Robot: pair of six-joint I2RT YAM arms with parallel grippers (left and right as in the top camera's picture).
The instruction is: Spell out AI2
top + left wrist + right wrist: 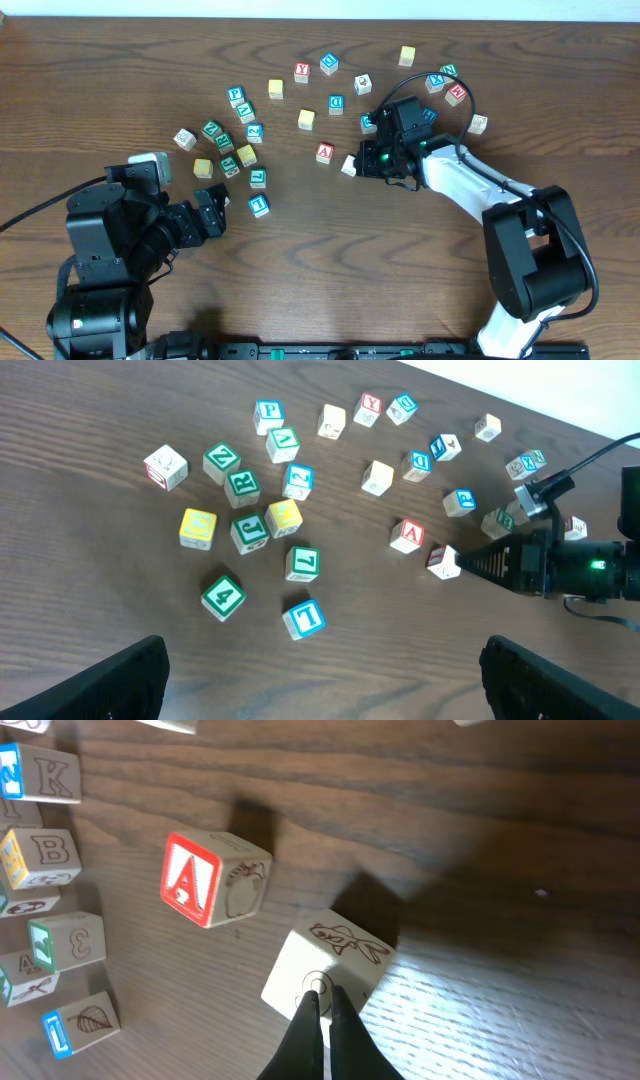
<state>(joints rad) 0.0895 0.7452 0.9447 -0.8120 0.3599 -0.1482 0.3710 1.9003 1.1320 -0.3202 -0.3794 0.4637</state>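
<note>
Overhead: wood table (400, 290) w/ many letter cubes scattered. Left gripper (213, 210) hangs wide open, holds nothing, near blue 1 cube (259, 205). Right gripper (322, 1010) is fully closed, holds nothing, tips touching pale cube (335, 955). A cube (190, 878) lies just beside that one, not touching. I cube, 2 cube: cannot tell which.

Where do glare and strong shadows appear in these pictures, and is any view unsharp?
Right wrist view: a bright glare patch on the table beside the pale cube, with dark shadows up and right of it and of the A cube. Left wrist view: even light, letters sharp. Overhead view: even light, soft short shadows, no blur.
</note>
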